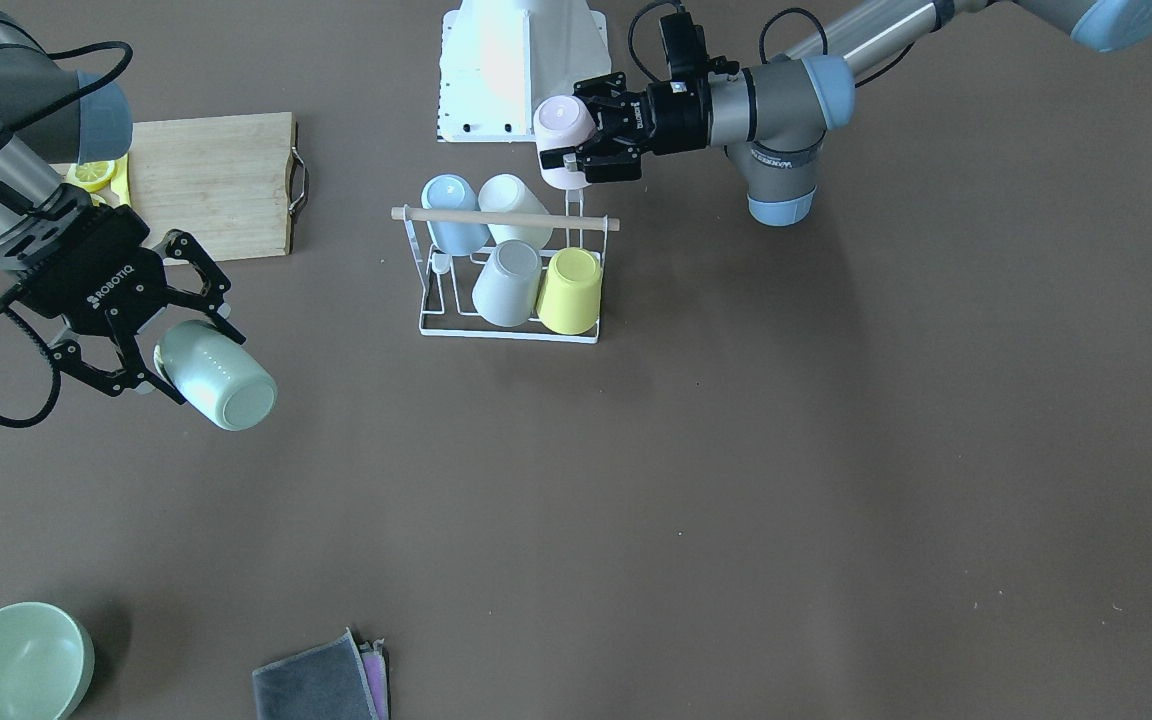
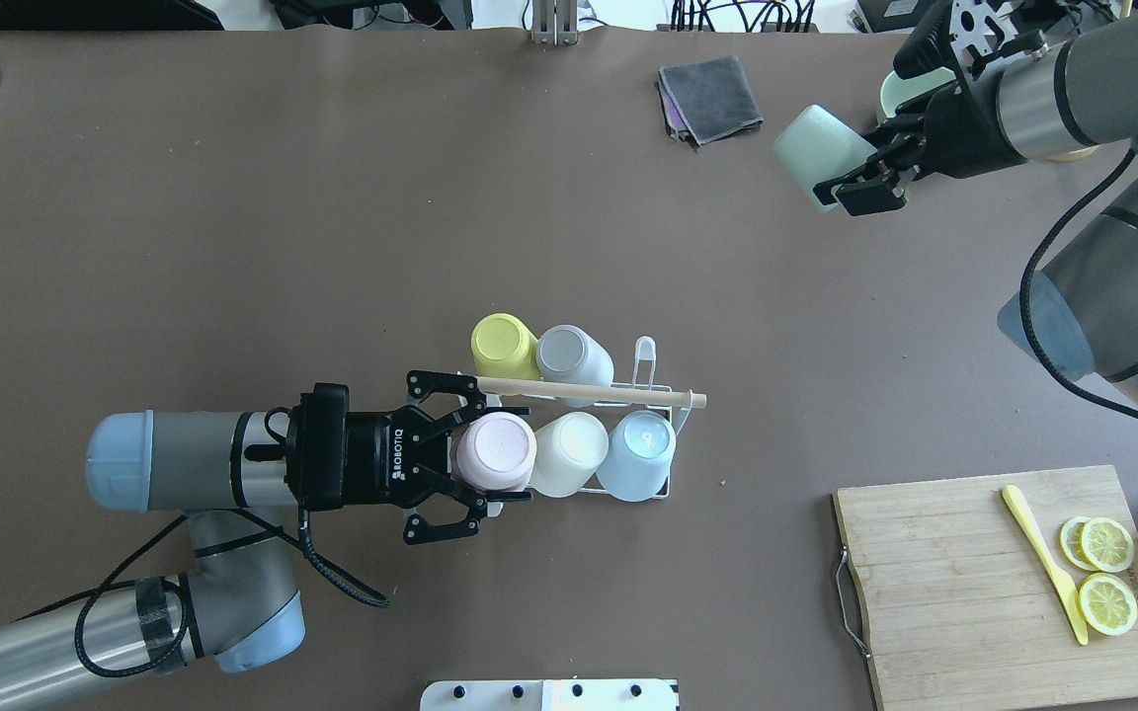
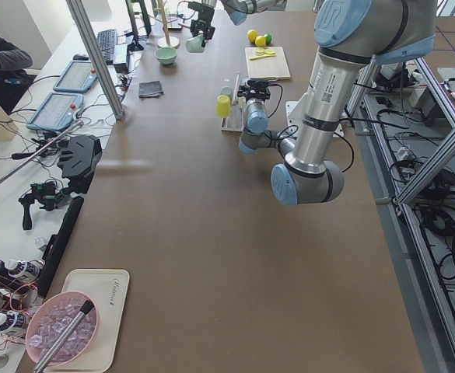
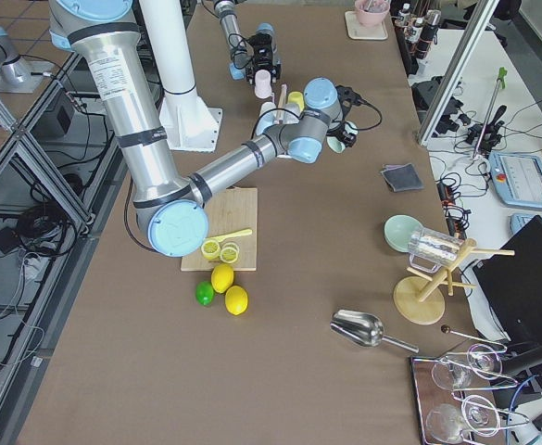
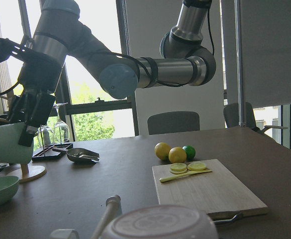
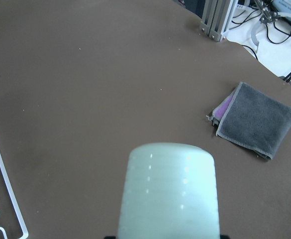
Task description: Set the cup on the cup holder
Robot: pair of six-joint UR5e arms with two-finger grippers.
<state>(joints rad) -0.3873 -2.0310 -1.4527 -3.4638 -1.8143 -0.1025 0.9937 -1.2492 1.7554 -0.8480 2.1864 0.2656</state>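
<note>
Pink cup is hanging pinched in the left claw over the cup holder's end; the right claw is pinching a mint cup well apart from it.

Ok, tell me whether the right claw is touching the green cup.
Touching. Front-facing view shows the right claw clamped around the green cup, holding it mid-air.

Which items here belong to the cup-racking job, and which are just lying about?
Job: cup holder; pink cup in left gripper; green cup in right gripper; already racked: yellow cup, grey cup, white cup, blue cup.
Lying about: cutting board; lemon slices; yellow knife; green bowl; grey cloth.
</note>
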